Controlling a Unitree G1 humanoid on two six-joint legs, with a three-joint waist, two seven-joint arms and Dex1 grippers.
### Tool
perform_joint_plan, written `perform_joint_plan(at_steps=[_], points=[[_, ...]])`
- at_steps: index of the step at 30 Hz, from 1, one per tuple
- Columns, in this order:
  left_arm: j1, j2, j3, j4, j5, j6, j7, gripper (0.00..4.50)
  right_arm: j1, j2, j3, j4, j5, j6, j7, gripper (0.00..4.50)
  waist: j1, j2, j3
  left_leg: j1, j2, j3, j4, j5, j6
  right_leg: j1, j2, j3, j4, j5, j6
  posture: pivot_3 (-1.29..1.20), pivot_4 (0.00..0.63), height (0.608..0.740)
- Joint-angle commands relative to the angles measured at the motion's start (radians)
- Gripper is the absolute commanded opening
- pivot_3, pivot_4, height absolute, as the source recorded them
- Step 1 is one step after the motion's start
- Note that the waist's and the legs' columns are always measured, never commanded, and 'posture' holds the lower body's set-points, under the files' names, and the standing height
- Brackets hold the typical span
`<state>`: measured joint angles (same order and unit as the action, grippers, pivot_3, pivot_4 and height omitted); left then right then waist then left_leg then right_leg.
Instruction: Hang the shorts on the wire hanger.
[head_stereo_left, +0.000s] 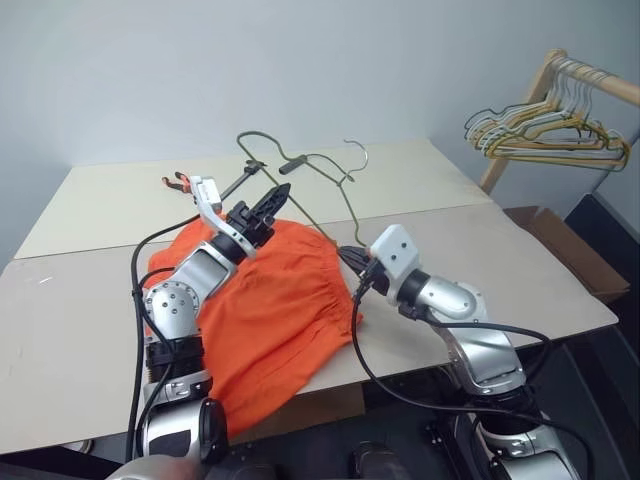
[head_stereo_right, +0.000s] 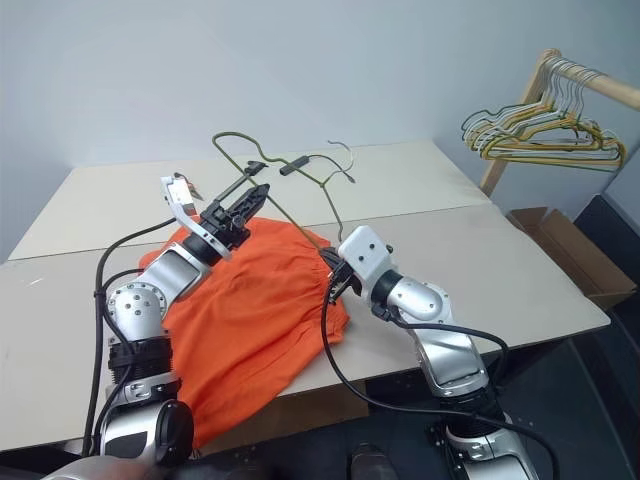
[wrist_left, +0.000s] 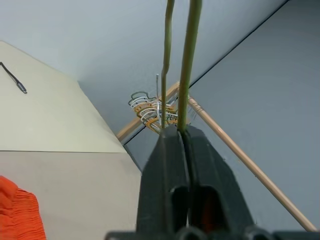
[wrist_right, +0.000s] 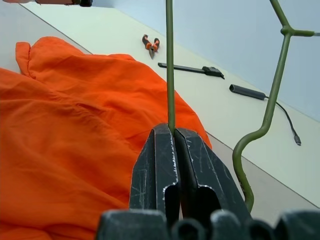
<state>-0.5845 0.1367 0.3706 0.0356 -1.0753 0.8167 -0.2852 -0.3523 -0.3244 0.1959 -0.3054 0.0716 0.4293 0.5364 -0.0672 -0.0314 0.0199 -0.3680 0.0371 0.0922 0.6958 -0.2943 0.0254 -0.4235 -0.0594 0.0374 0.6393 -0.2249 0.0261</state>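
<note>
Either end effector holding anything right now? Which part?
Both grip the wire hanger. The left end effector pinches one wire strand; the right end effector clamps a single straight wire run. The shorts lie unheld on the table.

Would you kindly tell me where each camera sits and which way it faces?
Head views: look forward and down at the table; both arms show.
Left wrist view: looks along the left gripper, shut on the wire hanger.
Right wrist view: looks along the right gripper, also shut on it.
Shared: the hanger and the shorts.

Lab: bare table (head_stereo_left: 90, 200), pliers (wrist_right: 151, 45), hanger rack (head_stereo_left: 590, 80).
</note>
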Motion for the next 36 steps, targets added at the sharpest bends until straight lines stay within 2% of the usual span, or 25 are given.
perform_joint_plan(at_steps=[1,4,5,7,9,15,17,21,24,28,31,36], points=[[-0.031,0.009,-0.018,-0.026,0.017,-0.044,-0.042,0.02,-0.019,0.007,0.002,-0.008,-0.033,-0.041,-0.036,0.00,0.000,0.000,0.000,0.000,0.000,0.000,0.000,0.000,0.000,0.000,0.000,0.000,0.000,0.000,0.000,-0.04,0.000,0.740],[-0.008,0.024,-0.046,-0.090,0.042,-0.093,-0.132,0.02,-0.036,0.022,-0.021,0.019,-0.025,-0.067,-0.050,0.00,-0.002,0.000,0.000,0.000,0.000,0.000,0.000,0.000,0.000,0.000,0.000,0.000,0.000,0.000,0.000,-0.03,0.000,0.740],[-0.006,0.032,-0.052,-0.102,0.048,-0.103,-0.156,0.00,-0.036,0.021,-0.027,0.020,-0.022,-0.086,-0.048,0.27,-0.002,0.000,0.000,0.000,0.000,0.000,0.000,0.000,0.000,0.000,0.000,0.000,0.000,0.000,0.000,-0.03,0.000,0.740],[-0.001,0.055,-0.067,-0.122,0.075,-0.140,-0.216,0.00,-0.037,0.010,-0.037,0.002,-0.003,-0.103,-0.023,0.82,-0.002,0.000,0.000,0.000,0.000,0.000,0.000,0.000,0.000,0.000,0.000,0.000,0.000,0.000,0.000,-0.03,0.000,0.740],[-0.002,0.082,-0.072,-0.119,0.092,-0.165,-0.270,0.00,-0.040,-0.016,-0.043,-0.020,0.013,-0.120,0.016,1.56,-0.002,0.000,0.000,0.000,0.000,0.000,0.000,0.000,0.000,0.000,0.000,0.000,0.000,0.000,0.000,-0.03,0.000,0.740],[-0.042,0.195,-0.067,-0.078,0.146,-0.248,-0.428,0.00,-0.118,-0.117,-0.165,-0.056,0.217,-0.080,0.189,3.64,-0.002,0.000,0.000,0.000,0.000,0.000,0.000,0.000,0.000,0.001,0.000,0.000,-0.001,0.000,0.000,-0.03,0.000,0.740],[-0.052,0.246,-0.060,-0.050,0.143,-0.253,-0.515,0.00,-0.156,-0.166,-0.208,-0.035,0.320,0.007,0.259,4.36,-0.002,0.000,0.000,0.000,0.000,0.000,0.000,0.000,0.000,0.001,0.000,-0.001,-0.001,0.000,0.000,-0.03,0.000,0.740],[-0.070,0.361,-0.013,0.004,0.074,-0.230,-0.728,0.00,-0.285,-0.302,-0.271,0.093,0.584,0.405,0.392,4.47,-0.003,0.000,0.000,0.000,0.001,0.000,0.000,0.000,0.000,0.001,0.000,-0.002,-0.003,0.000,0.000,-0.03,0.000,0.740],[-0.090,0.444,0.062,0.043,-0.042,-0.151,-0.849,0.00,-0.367,-0.375,-0.288,0.253,0.702,0.574,0.518,4.47,-0.005,0.001,0.000,0.000,0.002,0.000,0.000,0.000,0.001,0.001,0.000,-0.002,-0.004,0.000,0.000,-0.03,0.000,0.740],[-0.097,0.489,0.112,0.054,-0.138,-0.097,-0.944,0.00,-0.399,-0.396,-0.203,0.309,0.729,0.620,0.650,4.47,-0.002,0.001,0.001,-0.001,0.004,-0.001,-0.001,-0.001,0.002,0.001,0.002,-0.004,-0.008,0.000,0.000,-0.02,0.000,0.740],[-0.102,0.495,0.116,0.057,-0.156,-0.071,-0.950,0.00,-0.397,-0.381,-0.158,0.301,0.700,0.601,0.667,4.47,-0.001,0.001,0.001,-0.002,0.004,-0.001,-0.001,-0.002,0.003,0.001,0.001,-0.004,-0.009,0.000,0.001,-0.01,0.000,0.740],[-0.080,0.464,0.099,0.025,-0.164,-0.067,-0.959,0.00,-0.419,-0.270,-0.142,0.300,0.721,0.589,0.644,4.47,0.002,0.001,0.001,-0.003,0.002,-0.001,0.000,-0.002,0.003,0.001,0.000,-0.004,-0.008,0.001,0.002,-0.01,0.000,0.740]])
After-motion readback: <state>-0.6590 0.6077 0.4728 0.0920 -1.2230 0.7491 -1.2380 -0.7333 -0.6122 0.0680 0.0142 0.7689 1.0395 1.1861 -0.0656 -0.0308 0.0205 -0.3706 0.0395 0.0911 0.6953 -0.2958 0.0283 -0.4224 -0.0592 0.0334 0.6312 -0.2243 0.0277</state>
